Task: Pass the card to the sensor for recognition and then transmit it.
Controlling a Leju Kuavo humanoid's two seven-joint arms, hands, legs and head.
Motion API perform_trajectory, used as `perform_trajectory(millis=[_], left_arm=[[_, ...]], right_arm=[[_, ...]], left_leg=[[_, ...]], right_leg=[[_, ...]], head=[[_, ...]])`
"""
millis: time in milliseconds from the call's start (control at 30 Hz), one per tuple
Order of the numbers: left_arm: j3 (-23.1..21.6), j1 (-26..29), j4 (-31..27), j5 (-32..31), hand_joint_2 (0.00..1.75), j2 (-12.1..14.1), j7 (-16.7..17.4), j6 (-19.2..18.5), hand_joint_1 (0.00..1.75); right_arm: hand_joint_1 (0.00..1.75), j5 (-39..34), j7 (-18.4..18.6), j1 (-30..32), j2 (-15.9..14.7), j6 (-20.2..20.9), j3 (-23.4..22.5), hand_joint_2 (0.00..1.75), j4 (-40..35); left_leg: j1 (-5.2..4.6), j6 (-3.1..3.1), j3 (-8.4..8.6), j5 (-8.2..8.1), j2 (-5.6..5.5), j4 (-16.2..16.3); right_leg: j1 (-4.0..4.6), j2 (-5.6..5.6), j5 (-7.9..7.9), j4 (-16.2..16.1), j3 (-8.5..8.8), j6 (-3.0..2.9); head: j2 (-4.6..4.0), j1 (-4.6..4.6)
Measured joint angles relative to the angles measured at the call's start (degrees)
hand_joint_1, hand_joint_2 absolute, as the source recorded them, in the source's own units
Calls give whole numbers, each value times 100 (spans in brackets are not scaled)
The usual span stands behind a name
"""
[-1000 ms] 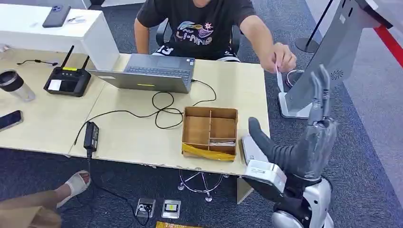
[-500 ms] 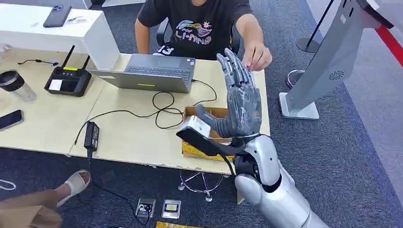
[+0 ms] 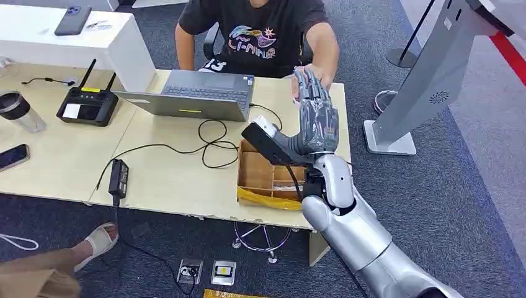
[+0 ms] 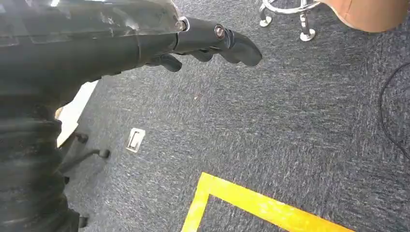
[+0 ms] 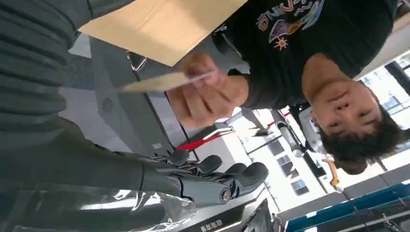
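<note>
A silver robot arm rises from the lower right, its grey right hand raised upright over the far right part of a pale wooden table, fingers extended and apart, holding nothing. A seated person in a black printed T-shirt reaches a hand just behind those fingers. Below the robot hand sits a brown cardboard divided box. An open grey laptop and a black cable lie nearby. A grey slanted kiosk stand stands on the carpet to the right.
</note>
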Motion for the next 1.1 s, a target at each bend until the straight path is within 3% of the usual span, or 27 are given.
perform_trajectory(millis=[367,867,933,1000,1067,1100], left_arm=[[0,11,0,-50,175,2,302,-7,0],[0,13,0,28,175,2,223,0,0],[0,13,0,26,175,2,223,0,0],[0,13,0,13,175,2,236,0,0],[0,13,0,-13,175,2,240,0,0],[0,13,0,-55,175,2,240,0,0]], right_arm=[[0,-15,81,-114,11,-415,-107,175,684],[0,199,90,-82,11,-354,-151,175,946],[26,214,92,-62,11,-341,-151,175,946],[30,232,92,-39,13,-321,-151,175,937],[56,265,92,-6,11,-310,-153,175,920],[61,293,122,13,11,-310,-155,175,902]], left_leg=[[0,0,2,0,2,1],[0,0,3,0,3,1],[0,0,3,0,3,1],[0,0,3,0,3,1],[0,0,3,0,3,1],[0,0,4,0,3,1]], right_leg=[[0,5,0,0,0,0],[0,8,0,0,-1,0],[0,8,0,0,-1,0],[0,8,0,0,-1,0],[0,8,0,0,-1,0],[0,8,0,0,-2,0]], head=[[0,2],[0,2],[0,0],[0,2],[0,0],[0,0]])
